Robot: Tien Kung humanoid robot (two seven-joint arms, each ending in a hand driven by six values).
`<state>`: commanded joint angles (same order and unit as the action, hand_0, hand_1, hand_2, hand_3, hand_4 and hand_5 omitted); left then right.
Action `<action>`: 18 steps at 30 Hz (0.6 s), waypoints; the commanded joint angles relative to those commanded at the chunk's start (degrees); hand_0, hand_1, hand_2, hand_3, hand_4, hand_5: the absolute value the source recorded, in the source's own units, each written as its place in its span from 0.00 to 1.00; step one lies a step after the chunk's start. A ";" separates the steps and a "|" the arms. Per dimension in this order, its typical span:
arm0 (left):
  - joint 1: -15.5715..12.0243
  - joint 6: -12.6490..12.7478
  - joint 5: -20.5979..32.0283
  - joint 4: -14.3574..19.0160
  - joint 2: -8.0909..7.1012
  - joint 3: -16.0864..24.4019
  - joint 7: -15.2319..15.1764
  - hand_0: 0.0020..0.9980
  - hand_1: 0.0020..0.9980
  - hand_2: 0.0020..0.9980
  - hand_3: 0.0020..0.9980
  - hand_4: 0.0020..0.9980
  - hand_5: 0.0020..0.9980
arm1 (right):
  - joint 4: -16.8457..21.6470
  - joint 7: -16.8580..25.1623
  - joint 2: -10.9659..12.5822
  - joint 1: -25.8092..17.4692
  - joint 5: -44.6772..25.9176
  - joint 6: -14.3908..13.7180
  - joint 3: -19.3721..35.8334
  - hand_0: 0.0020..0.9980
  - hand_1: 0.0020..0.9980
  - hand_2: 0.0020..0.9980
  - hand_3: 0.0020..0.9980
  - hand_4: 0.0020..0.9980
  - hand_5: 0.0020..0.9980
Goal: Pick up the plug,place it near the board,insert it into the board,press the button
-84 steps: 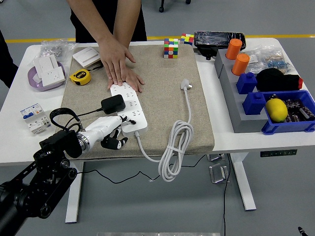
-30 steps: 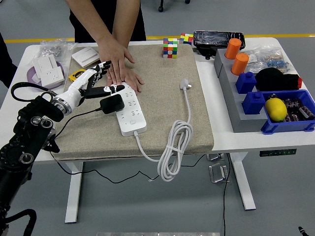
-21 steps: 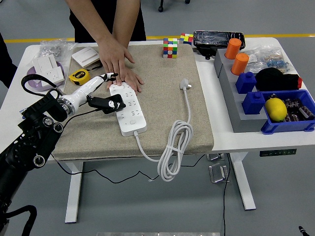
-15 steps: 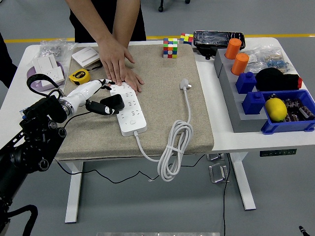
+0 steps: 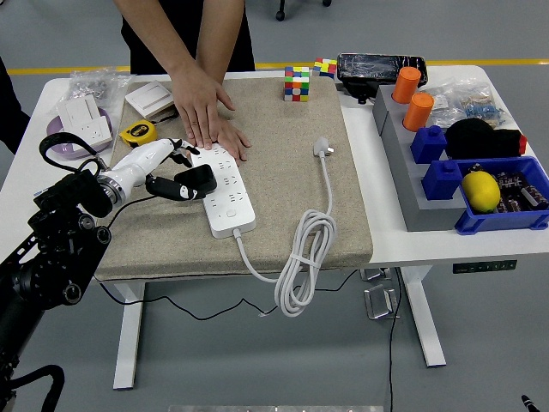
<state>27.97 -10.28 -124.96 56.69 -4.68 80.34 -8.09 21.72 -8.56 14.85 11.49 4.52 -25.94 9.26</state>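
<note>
No legible txt, labels, brands or nos. anywhere; print too small to read.

One head view only. It looks forward and down from high on the robot's side, taking in the whole white table (image 5: 446, 245), near edge lowest

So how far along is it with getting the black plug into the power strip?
The pick-up looks done: the left robot hand grips the black plug at the power strip's left edge, so it is near the board. Insertion is in hand, but I cannot tell if the plug is seated. A person's hands press down the strip's far end. Pressing the button remains.
</note>
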 joint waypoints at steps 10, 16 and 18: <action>-10.20 4.69 13.01 20.35 0.79 -0.92 3.21 0.78 0.77 0.76 0.96 0.96 0.36 | 0.02 -0.05 -0.16 -0.47 0.16 -0.03 0.06 0.81 0.75 0.75 0.77 1.00 1.00; -15.05 -4.07 4.42 26.78 0.55 -3.06 5.67 0.42 0.41 0.48 0.88 0.89 0.30 | 0.07 -0.03 -0.17 -0.38 0.35 -0.05 0.22 0.81 0.75 0.75 0.77 1.00 1.00; -16.12 -4.84 2.23 27.57 0.52 -3.97 5.80 0.42 0.41 0.48 0.88 0.89 0.30 | 0.04 -0.02 -0.15 -0.32 0.26 -0.06 0.17 0.81 0.75 0.75 0.77 1.00 1.00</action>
<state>11.85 -15.12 -122.73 84.26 -4.15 76.37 -2.29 21.76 -8.57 14.70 11.17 4.78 -26.00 9.42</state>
